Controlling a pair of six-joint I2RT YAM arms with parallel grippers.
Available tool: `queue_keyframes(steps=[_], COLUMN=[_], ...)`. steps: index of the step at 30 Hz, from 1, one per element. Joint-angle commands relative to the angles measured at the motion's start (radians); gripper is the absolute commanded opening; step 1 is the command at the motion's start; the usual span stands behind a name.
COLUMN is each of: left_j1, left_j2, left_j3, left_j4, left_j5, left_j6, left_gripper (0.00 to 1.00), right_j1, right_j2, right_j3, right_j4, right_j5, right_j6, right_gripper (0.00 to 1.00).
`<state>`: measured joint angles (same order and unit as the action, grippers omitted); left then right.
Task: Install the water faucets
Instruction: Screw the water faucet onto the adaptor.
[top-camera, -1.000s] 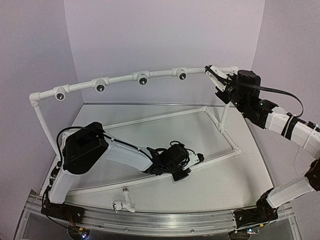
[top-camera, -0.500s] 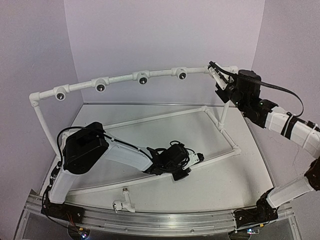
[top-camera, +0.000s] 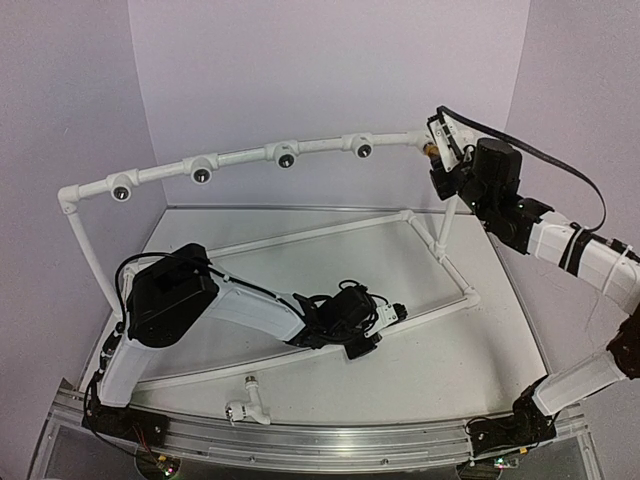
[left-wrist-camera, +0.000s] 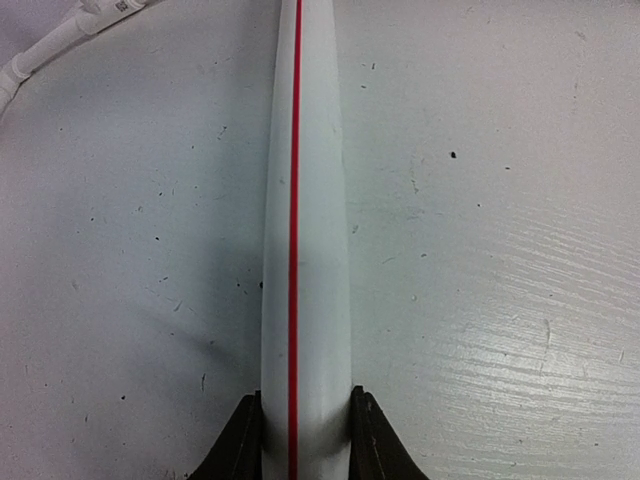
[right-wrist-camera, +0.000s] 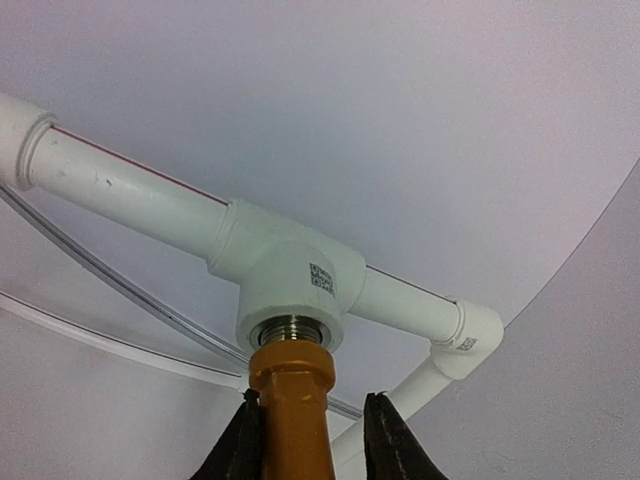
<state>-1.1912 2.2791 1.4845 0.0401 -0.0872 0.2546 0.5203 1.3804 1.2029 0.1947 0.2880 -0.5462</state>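
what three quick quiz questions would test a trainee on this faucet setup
1. True or false: the white faucet is fitted into the top rail.
2. The left gripper is shut on: A a faucet, B a red-striped pipe, C nothing?
3. How many empty dark sockets show along that rail in the top view?
Key: 1 false, it lies on the table; 2 B; 3 four.

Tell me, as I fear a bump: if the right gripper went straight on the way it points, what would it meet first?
The white tee fitting: the yellow-orange faucet between the fingers of the right gripper already sits in its socket, so the fingertips would likely meet that socket's rim.
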Motion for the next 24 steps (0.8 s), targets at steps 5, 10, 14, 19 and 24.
queue_keyframes(steps=[5, 10, 14, 19, 24], left_j1=[-0.074, -0.074, -0.074, -0.074, -0.074], left_j2=[0.08, 0.082, 0.084, 0.086, 0.095], left_j3=[-0.079, -0.077, -0.076, -0.075, -0.067], left_j4=[-0.314, -0.313, -0.314, -0.314, -0.315], left_j5=[0.146, 0.144, 0.144, 0.138, 0.133], left_j6=[0.05, 0.05, 0.05, 0.046, 0.042], left_gripper=[0.0, 0.0, 0.0, 0.0, 0.0], right_j1=[-0.114, -0.123, -0.122, -0.122, -0.123], right_j2=[0.072, 0.079, 0.058, 0.017, -0.009], right_j3=[0.041, 0.061, 0.054, 0.054, 0.155], right_j4=[0.137, 0.102, 0.067, -0.037, -0.246], right_j5=[-0.167, -0.219, -0.198, -0.174, -0.186], right_j6=[0.707, 0.767, 0.732, 0.634, 0.566], right_gripper=[0.0, 0.0, 0.0, 0.0, 0.25])
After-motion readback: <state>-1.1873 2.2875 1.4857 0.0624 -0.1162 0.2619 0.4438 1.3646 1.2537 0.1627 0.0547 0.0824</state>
